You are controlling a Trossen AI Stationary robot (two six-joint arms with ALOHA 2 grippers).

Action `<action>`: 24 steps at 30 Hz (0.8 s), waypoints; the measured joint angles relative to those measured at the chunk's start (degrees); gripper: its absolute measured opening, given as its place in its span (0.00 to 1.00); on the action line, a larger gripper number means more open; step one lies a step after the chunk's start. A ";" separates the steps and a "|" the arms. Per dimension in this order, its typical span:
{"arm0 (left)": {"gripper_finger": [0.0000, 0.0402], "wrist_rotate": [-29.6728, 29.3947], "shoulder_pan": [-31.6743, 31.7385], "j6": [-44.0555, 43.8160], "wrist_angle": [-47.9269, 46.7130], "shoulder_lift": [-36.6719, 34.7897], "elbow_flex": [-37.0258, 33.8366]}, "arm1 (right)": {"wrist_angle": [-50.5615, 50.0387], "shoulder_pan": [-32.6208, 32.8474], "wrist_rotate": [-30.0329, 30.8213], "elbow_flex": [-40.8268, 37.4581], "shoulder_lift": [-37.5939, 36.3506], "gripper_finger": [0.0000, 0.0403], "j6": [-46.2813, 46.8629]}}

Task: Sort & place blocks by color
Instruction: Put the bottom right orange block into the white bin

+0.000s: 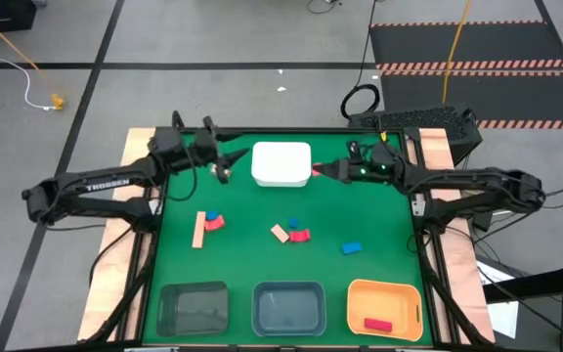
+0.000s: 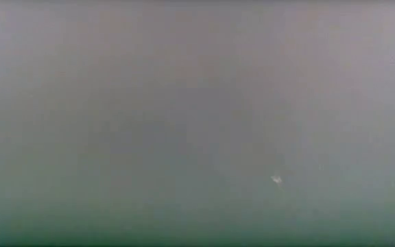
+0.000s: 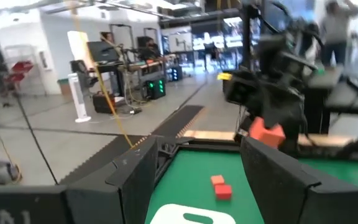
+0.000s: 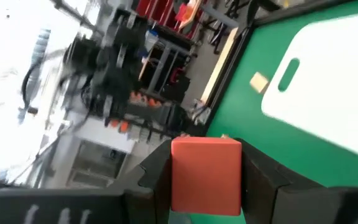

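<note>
Left gripper (image 1: 225,172) spread, empty, just beside white tray (image 1: 281,164). Open green mat (image 1: 252,259) below. Right gripper (image 1: 321,172) pinching red block (image 4: 206,175) at tray's right edge; long axis across fingers.

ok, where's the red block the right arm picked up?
Red block sits clamped in the right gripper, held above the mat's far side in the high view, just right of the white tray.

Even overhead light; low view fogged grey, wrist views motion-blurred.
</note>
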 joint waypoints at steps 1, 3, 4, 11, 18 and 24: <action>0.58 -0.01 -0.55 1.56 -0.05 0.76 0.46 | 0.03 -0.63 -0.14 0.57 0.68 0.30 0.42; 0.58 -0.04 -1.60 4.45 0.17 2.38 1.59 | 0.95 -1.65 -0.44 1.60 2.10 0.30 0.66; 0.58 -0.10 -2.07 5.87 0.25 3.00 2.04 | 2.29 -2.03 -0.50 2.10 2.94 0.30 0.57; 0.58 -0.41 -4.74 11.12 0.06 7.16 4.65 | 11.29 -2.94 -0.16 7.04 10.13 0.30 0.87; 0.58 -0.69 -5.54 15.50 0.22 9.45 6.16 | 11.50 -2.94 -0.83 16.52 17.97 0.30 -1.69; 0.58 -1.83 -5.46 15.97 0.15 9.78 6.16 | 11.47 -2.94 -2.73 23.19 21.95 0.30 -3.38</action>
